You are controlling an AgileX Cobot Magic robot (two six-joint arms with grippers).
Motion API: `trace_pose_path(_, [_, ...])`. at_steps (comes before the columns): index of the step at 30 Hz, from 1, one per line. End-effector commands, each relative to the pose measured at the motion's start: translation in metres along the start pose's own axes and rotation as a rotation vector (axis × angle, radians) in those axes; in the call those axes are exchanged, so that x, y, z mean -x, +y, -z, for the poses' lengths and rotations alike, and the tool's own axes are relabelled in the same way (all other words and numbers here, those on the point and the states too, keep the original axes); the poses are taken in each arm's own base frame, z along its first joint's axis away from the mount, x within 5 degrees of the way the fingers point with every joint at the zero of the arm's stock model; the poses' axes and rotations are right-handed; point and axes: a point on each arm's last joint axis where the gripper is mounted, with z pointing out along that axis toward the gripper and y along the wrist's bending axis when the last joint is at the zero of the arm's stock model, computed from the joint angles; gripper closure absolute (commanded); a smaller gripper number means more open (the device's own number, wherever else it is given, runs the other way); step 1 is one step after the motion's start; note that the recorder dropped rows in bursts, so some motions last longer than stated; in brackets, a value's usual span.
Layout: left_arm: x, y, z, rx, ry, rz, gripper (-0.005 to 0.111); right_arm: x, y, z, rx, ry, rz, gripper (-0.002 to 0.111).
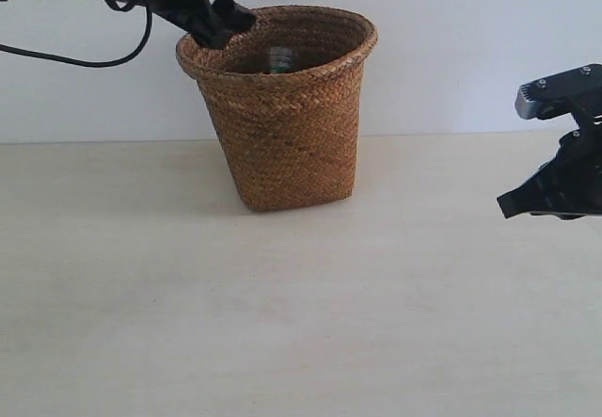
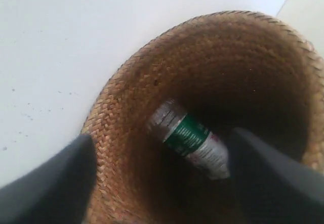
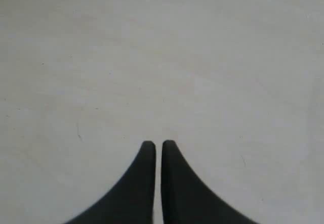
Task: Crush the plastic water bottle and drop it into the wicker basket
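The brown wicker basket (image 1: 287, 120) stands upright at the back of the table, its wide rim (image 2: 131, 72) filling the left wrist view. The plastic water bottle (image 2: 190, 138) is dropping slanted into the basket, clear ribbed body and green-and-white label showing; a bit of it (image 1: 279, 58) shows over the rim. My left gripper (image 1: 226, 24) hovers at the basket's left rim, open, its fingers (image 2: 50, 188) spread wide with nothing between them. My right gripper (image 1: 513, 205) hangs at the far right above the table, shut and empty (image 3: 158, 145).
The pale tabletop (image 1: 282, 323) stretches in front of the basket, with a white wall behind. A black cable (image 1: 94, 59) loops down from the left arm at the top left.
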Motion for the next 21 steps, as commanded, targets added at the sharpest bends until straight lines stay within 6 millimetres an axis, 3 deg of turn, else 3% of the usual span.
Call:
trace_pose_path(1, [0.005, -0.002, 0.020, -0.094, 0.052, 0.035, 0.084, 0.002, -0.001, 0.002, -0.013, -0.034, -0.008, 0.108])
trace_pose_path(2, [0.003, -0.002, 0.023, -0.127, 0.076, 0.043, 0.099, 0.002, -0.001, 0.002, -0.014, -0.036, -0.008, 0.108])
trace_pose_path(3, [0.001, -0.003, 0.026, -0.152, 0.099, 0.037, 0.101, 0.002, -0.001, 0.002, -0.014, -0.038, -0.015, 0.108])
trace_pose_path(10, [-0.013, -0.006, 0.040, -0.242, 0.276, 0.154, 0.102, 0.020, -0.006, 0.006, -0.038, -0.177, -0.138, 0.108])
trace_pose_path(21, [-0.042, -0.018, 0.065, -0.367, 0.689, 0.377, 0.102, 0.050, 0.001, 0.038, 0.113, 0.022, 0.017, 0.108])
